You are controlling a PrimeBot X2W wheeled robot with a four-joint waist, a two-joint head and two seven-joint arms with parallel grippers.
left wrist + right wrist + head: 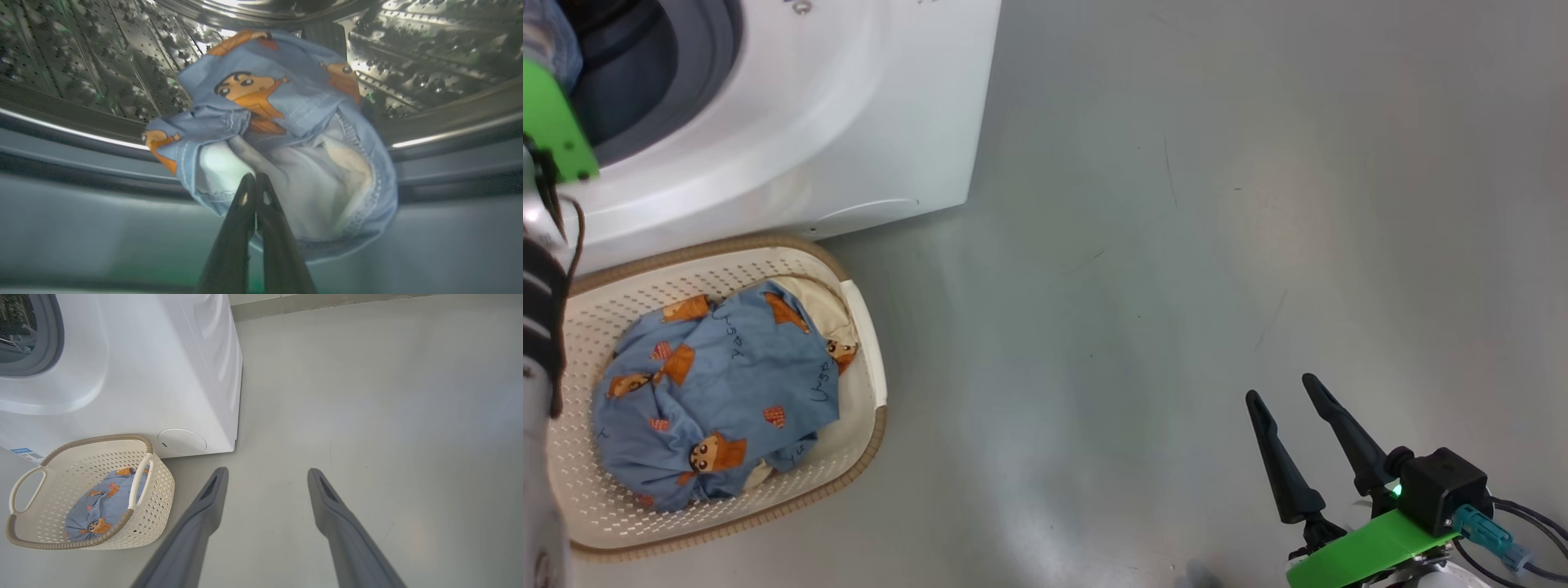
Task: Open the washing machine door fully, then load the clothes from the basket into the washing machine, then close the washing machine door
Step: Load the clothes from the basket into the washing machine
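Bear-print garment (286,122) at steel drum (81,61) mouth; left hand (255,176) pressed together.
Right hand (1281,387) spread over floor (1176,245); more clothes (719,392) kept in basket (864,335) beside washing machine (849,122).

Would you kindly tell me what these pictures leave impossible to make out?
- Left wrist view: whether the shut left gripper pinches the blue garment; its folds hide the contact.
- Head view: what lies beneath the clothes in the basket; the top layer covers it.
- Head view: inside the washing machine opening; cut by the corner, covered by the left arm's green bracket.
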